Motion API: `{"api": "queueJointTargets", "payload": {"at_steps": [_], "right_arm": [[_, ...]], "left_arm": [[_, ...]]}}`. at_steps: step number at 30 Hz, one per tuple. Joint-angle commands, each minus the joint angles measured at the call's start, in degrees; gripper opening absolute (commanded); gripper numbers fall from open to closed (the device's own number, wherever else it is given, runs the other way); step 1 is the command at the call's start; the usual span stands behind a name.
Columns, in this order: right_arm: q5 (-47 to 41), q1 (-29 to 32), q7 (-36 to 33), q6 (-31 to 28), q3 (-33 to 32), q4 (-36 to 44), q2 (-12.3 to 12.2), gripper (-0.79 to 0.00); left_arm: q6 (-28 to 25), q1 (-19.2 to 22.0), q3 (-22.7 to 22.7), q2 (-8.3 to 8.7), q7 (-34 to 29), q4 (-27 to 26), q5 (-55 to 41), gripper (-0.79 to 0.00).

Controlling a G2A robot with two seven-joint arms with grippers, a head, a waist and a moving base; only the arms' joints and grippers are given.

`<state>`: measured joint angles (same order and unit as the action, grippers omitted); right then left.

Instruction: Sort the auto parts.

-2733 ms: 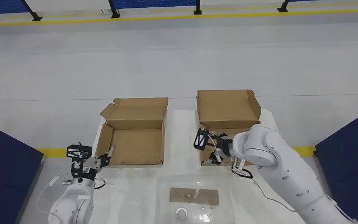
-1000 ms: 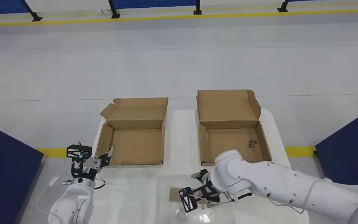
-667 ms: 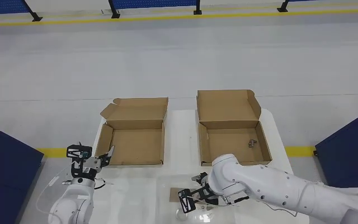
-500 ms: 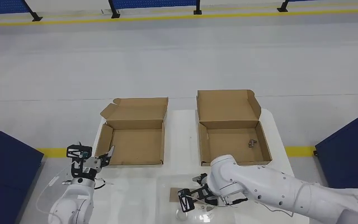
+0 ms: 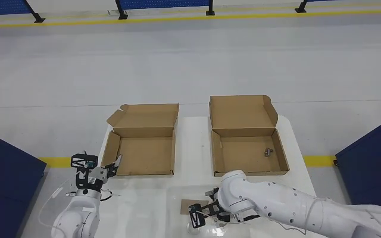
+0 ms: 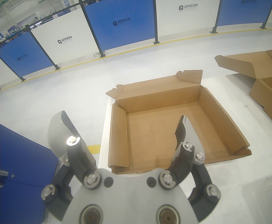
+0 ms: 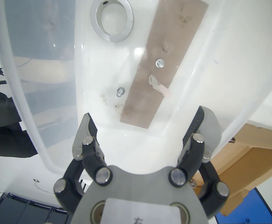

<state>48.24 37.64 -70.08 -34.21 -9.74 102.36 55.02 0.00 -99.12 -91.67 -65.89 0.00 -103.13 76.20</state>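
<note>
Fingers (image 7: 90, 127) of the right gripper (image 7: 144, 115) stood wide apart w/ nothing between them, over the clear bin (image 7: 131, 137) at the near edge of the table (image 5: 193, 143). Bin held a metal ring (image 7: 112, 20), a cardboard strip (image 7: 170, 42), a flanged bolt (image 7: 159, 63) on the strip, a second bolt (image 7: 120, 91) just beside the strip, and a pale sliver (image 7: 159, 86), possibly a plastic clip, across the strip's edge. Left gripper (image 6: 122, 117) was likewise spread wide and empty, at the near-left corner of the left box (image 6: 161, 127). Right box (image 5: 247, 152) sat beyond the bin, w/ one small metal part (image 5: 268, 151) toward its right side.
</note>
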Motion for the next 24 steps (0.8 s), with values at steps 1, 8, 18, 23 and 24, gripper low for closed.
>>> {"api": "queueJointTargets", "payload": {"at_steps": [1, 8, 18, 23, 24], "right_arm": [[-0.4, 0.3, -0.3, 0.3, 0.0, -0.9, 0.6, 0.0], [-0.5, 0.5, -0.2, 0.2, 0.0, -1.3, 1.0, 0.0], [2.8, 3.2, -0.6, 0.6, 0.0, -2.3, 1.9, 0.0], [3.3, 3.7, -0.4, 0.4, 0.0, -3.2, 2.4, -0.126], [3.4, 3.9, -0.4, 0.4, 0.0, -3.4, 2.5, -0.157]], "left_arm": [[0.0, 0.0, 0.0, 0.0, 0.0, 0.0, 0.0, 0.0], [0.0, 0.0, 0.0, 0.0, 0.0, 0.0, 0.0, 0.0], [0.0, 0.0, 0.0, 0.0, 0.0, 0.0, 0.0, 0.0], [0.0, 0.0, 0.0, 0.0, 0.0, 0.0, 0.0, 0.0], [0.0, 0.0, 0.0, 0.0, 0.0, 0.0, 0.0, 0.0]]}}
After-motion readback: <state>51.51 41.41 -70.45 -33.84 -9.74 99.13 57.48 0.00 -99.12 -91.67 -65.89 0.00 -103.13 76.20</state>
